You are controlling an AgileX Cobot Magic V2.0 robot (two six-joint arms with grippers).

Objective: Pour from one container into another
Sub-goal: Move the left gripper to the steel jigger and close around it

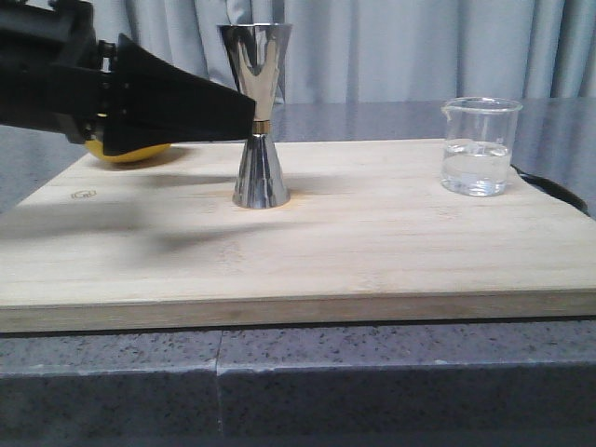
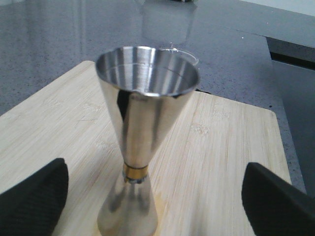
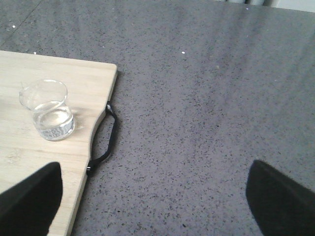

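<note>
Beaker (image 1: 479,146) of clear glass, holding a little clear liquid, stands at the right end of the wooden board (image 1: 372,242) in the front view, well apart from the upright steel jigger (image 1: 257,115) mid-board; the left hand (image 1: 244,118) reaches the jigger's gold waist, a lemon (image 1: 126,152) behind it. Left wrist view: the fingers (image 2: 32,199) spread wide either side of the jigger, gripping nothing. Right wrist view: the right hand (image 3: 155,196) hangs wide open over the grey bench (image 3: 206,98), beside the board's black strap (image 3: 106,135).

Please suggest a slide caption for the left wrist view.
Open left gripper straddling the tall polished steel hourglass jigger, upright on the pale wooden board.
</note>
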